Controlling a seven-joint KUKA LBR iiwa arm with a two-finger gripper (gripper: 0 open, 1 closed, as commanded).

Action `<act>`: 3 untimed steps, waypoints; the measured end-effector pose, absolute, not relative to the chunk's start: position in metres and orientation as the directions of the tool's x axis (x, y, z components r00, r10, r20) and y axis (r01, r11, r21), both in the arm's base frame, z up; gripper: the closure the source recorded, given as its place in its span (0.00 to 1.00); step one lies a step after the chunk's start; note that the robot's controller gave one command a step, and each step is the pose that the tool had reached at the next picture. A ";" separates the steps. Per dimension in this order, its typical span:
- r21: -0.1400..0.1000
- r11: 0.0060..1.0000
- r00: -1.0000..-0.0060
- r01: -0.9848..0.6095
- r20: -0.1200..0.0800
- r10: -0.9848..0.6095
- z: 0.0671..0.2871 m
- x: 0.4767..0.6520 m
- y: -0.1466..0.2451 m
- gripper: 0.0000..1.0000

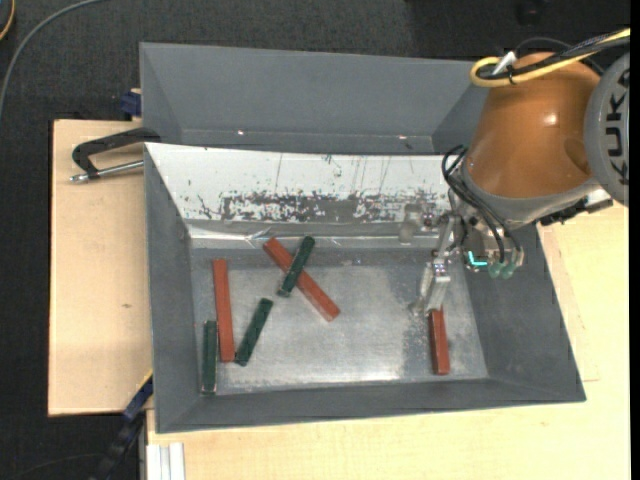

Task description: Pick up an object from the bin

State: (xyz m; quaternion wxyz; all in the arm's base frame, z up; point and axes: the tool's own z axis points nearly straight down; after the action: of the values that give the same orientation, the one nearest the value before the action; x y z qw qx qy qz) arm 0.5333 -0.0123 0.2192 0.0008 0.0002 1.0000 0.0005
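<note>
Three red sticks [222, 308] and three dark green sticks [254, 330] lie in the bin [300, 93]; the tool [432, 290] hangs at the right red stick's [439, 343] far end, and I cannot tell how wide it stands

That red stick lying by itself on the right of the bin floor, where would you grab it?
The red stick lies flat and alone, with both long sides free, so probably grip its middle across the narrow width, coming straight down from above.

The robot arm [612, 118] carries black letters, cut off at the edge, beginning "KU".
</note>
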 end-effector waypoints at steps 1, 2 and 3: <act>0.002 0.986 -0.986 0.169 0.004 0.169 0.157 0.547 0.036 0.00; 0.000 0.950 -0.950 0.313 0.007 0.313 0.067 0.546 0.072 0.00; 0.001 0.950 -0.950 0.313 0.001 0.313 0.071 0.548 0.071 1.00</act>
State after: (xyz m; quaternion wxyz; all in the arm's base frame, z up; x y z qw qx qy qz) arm 0.5484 0.0709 0.0706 -0.0002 0.1585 0.9874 0.0007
